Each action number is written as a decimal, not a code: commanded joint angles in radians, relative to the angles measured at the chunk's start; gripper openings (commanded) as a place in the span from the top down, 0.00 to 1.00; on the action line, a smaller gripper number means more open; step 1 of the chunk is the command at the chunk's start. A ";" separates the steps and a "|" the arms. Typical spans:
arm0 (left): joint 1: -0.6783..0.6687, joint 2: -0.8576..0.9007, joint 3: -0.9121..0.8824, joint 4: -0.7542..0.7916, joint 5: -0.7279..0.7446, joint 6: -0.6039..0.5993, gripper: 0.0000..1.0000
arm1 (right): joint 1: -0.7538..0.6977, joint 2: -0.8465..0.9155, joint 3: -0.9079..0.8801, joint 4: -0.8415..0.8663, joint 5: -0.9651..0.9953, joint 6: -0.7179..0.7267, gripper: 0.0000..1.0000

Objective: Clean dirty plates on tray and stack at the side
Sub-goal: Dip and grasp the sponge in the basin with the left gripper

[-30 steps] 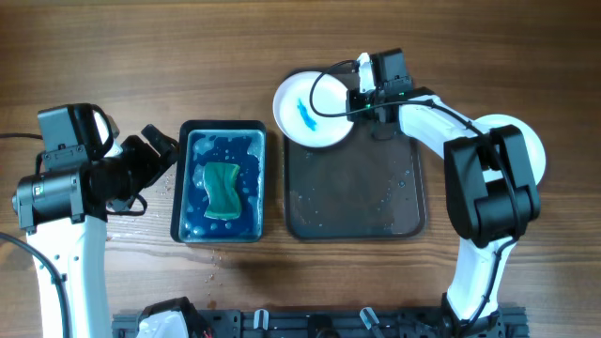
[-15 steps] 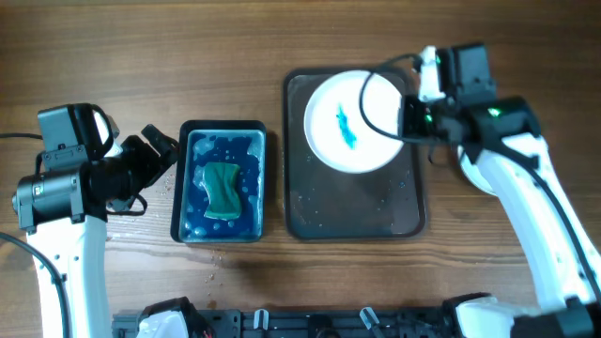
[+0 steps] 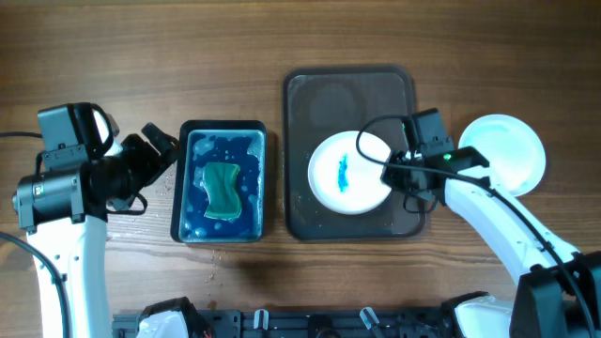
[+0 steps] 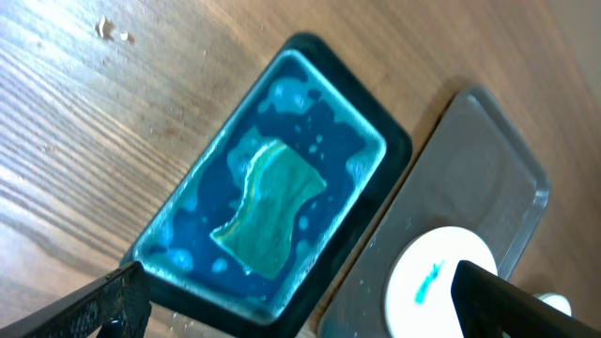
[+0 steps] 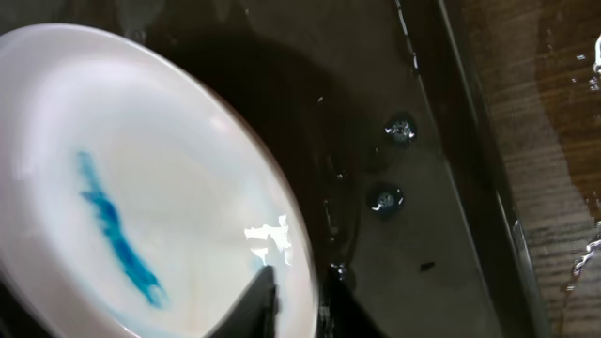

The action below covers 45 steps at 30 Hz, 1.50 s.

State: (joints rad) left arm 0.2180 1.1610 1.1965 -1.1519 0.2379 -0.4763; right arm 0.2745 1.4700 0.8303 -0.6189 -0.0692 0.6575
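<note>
A white plate with a blue smear lies over the middle of the dark tray. My right gripper is starting to open at the plate's right rim; the right wrist view shows the rim between the fingers. A clean white plate sits on the table right of the tray. My left gripper is open and empty, left of the blue basin that holds a green sponge. The left wrist view shows the sponge, the basin, the tray and the smeared plate.
The basin holds blue soapy water. Water drops lie on the tray floor and on the wood near the basin's front. The right arm's cable loops over the tray.
My right gripper has carried the smeared plate from the tray's far left corner across to the middle of the tray. The left arm has not moved.
</note>
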 commanded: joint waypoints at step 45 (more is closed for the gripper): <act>-0.357 0.562 0.079 -0.052 -0.169 0.050 0.00 | -0.001 -0.256 0.195 -0.211 0.025 -0.343 0.63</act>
State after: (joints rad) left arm -0.1436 1.7451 1.2598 -1.2049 0.1368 -0.4637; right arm 0.2741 1.2098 1.0172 -0.8299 -0.0616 0.3340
